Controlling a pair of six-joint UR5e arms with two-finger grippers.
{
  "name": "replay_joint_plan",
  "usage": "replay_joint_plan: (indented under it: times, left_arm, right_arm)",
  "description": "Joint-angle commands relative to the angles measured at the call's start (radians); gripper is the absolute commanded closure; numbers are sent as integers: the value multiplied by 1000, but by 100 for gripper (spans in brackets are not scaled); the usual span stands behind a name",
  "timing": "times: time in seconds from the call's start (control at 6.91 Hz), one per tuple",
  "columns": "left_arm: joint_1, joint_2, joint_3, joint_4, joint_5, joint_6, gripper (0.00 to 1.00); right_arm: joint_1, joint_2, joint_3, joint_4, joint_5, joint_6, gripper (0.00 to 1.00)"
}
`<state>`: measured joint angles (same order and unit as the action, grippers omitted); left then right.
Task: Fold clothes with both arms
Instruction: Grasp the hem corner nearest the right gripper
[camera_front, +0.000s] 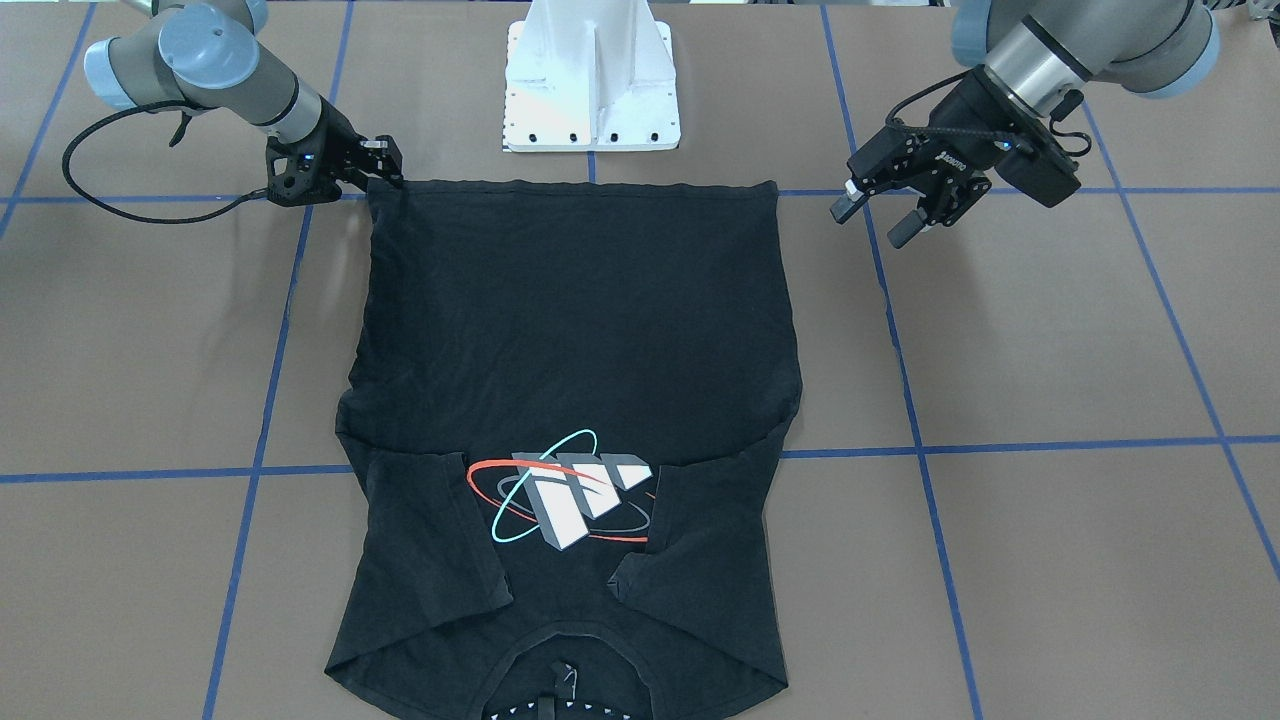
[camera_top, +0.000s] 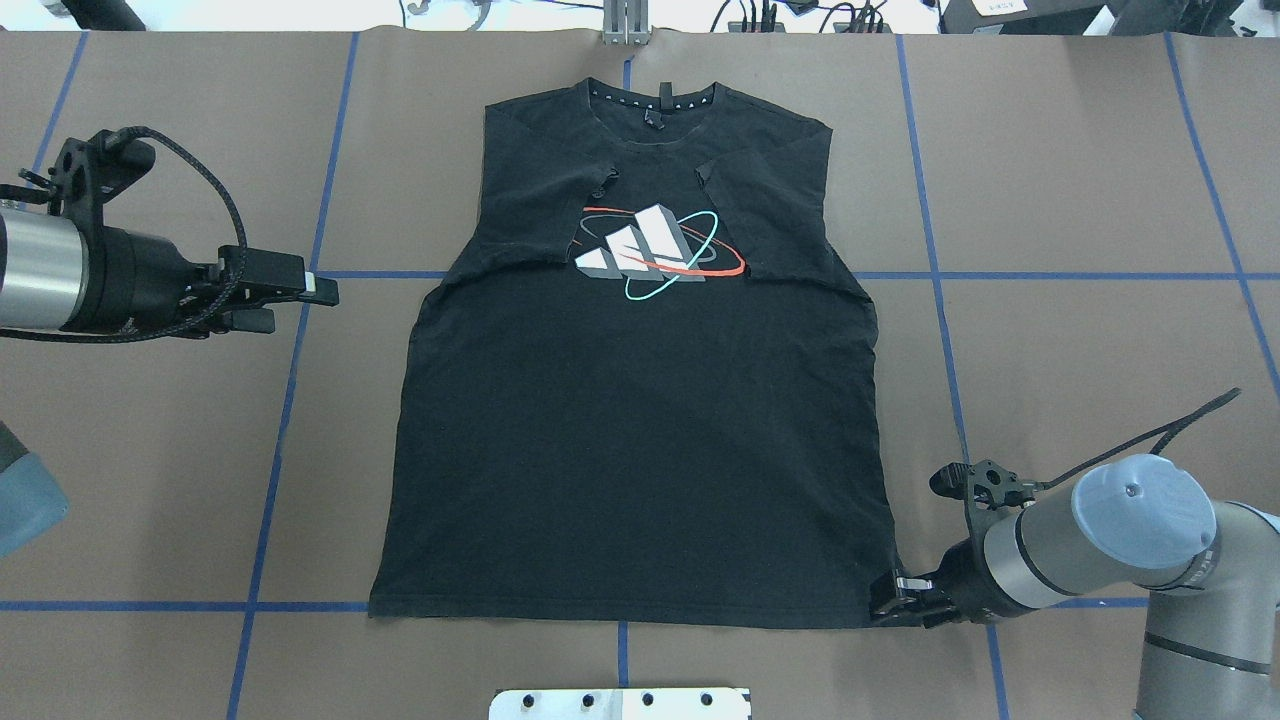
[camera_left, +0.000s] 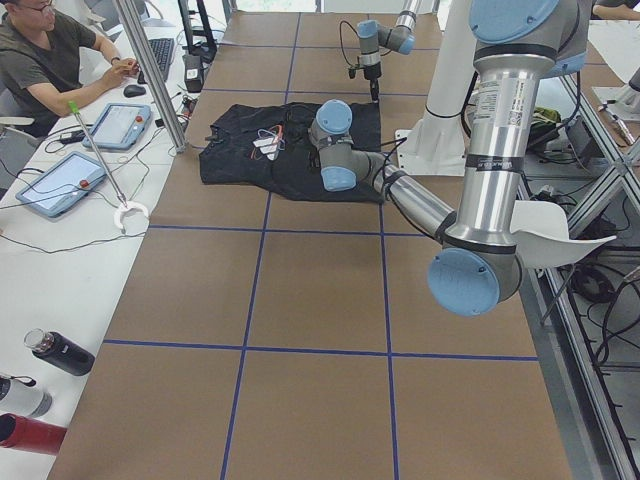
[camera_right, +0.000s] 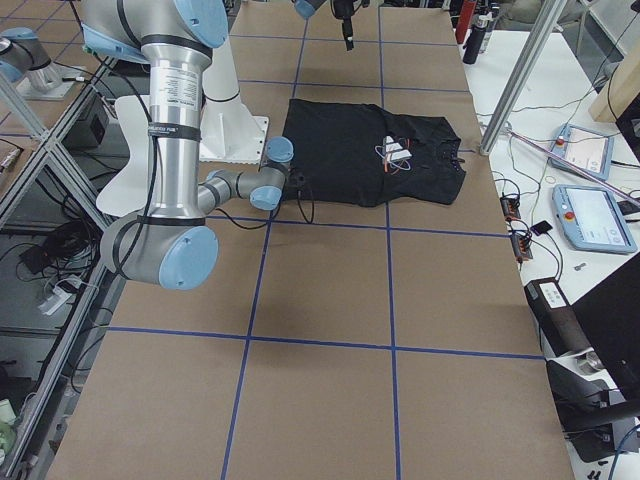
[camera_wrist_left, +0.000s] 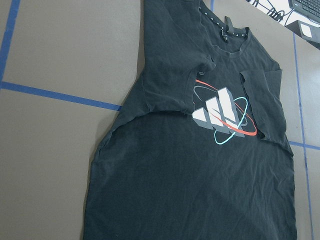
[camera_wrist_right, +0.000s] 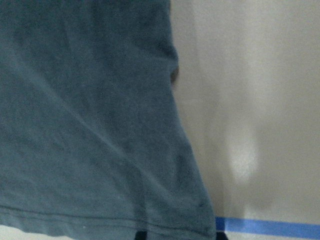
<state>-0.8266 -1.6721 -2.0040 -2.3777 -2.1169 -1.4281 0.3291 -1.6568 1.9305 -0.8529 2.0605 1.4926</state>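
Brown table (camera_front: 1050, 350), left gripper (camera_front: 868, 228) splayed, right gripper (camera_front: 388, 168) touching T-shirt (camera_front: 580, 320) corner

The T-shirt (camera_top: 640, 430) was laid flat in the middle of the worktop (camera_top: 150, 450), front upward, with the collar (camera_top: 655, 98) at the edge far from the robot and the hem (camera_top: 620, 617) nearest the pedestal base (camera_top: 620, 703). The left sleeve (camera_top: 530, 215) and the right sleeve (camera_top: 775, 225) were folded inward onto the chest, one on each side of the logo (camera_top: 650, 250). The right hand (camera_top: 890, 607) was set at the hem corner on the robot's right, touching the cloth. The left hand (camera_front: 870, 225) was held above the worktop, off the shirt's left side and apart from it.
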Motion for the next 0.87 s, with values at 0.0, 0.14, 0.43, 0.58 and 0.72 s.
replay_joint_plan:
  times: [0.0, 0.14, 0.43, 0.58, 0.72]
  left_arm:
    - [1, 0, 2, 0, 0, 0, 1]
    - [1, 0, 4, 0, 0, 0, 1]
    - [15, 8, -2, 0, 3, -6, 1]
    - [30, 21, -8, -2, 0, -9, 1]
    - [61, 49, -19, -2, 0, -12, 0]
  right_arm:
    - [-1, 2, 7, 0, 3, 0, 100]
    - [1, 2, 13, 0, 3, 0, 100]
    - [21, -1, 39, 6, 9, 26, 100]
    - [34, -6, 76, 6, 16, 26, 100]
    - [54, -1, 96, 8, 44, 26, 100]
